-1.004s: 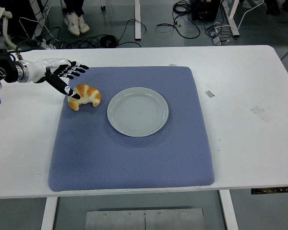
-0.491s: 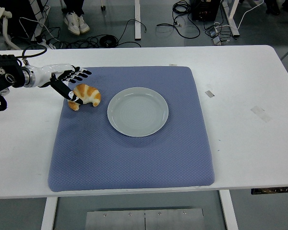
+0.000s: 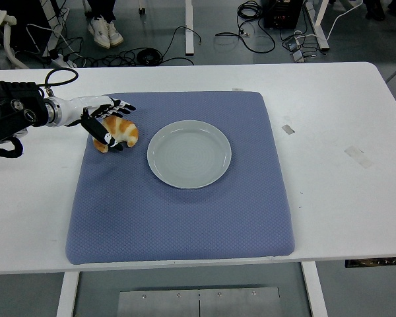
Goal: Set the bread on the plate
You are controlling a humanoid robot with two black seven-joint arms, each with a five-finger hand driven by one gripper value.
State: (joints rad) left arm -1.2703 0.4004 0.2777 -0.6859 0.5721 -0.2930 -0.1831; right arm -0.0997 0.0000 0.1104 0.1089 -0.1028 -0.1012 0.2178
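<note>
A golden croissant-shaped bread (image 3: 127,133) lies on the blue mat (image 3: 185,218), just left of an empty pale round plate (image 3: 189,154). My left hand (image 3: 121,125) reaches in from the left edge and sits over the bread's left side. The fingers (image 3: 123,106) stretch over the bread's far edge and the thumb (image 3: 109,139) crosses its near left end. The hand is still spread, not closed on the bread. The bread rests on the mat. My right arm is out of view.
The mat covers the middle of the white table (image 3: 343,119). Bits of tape (image 3: 288,129) lie on the table to the right. Cables and a person's shoes (image 3: 104,31) are on the floor beyond the far edge.
My left hand has moved right and down onto the bread, from hovering at its left to straddling it. The bread and plate have not moved.
</note>
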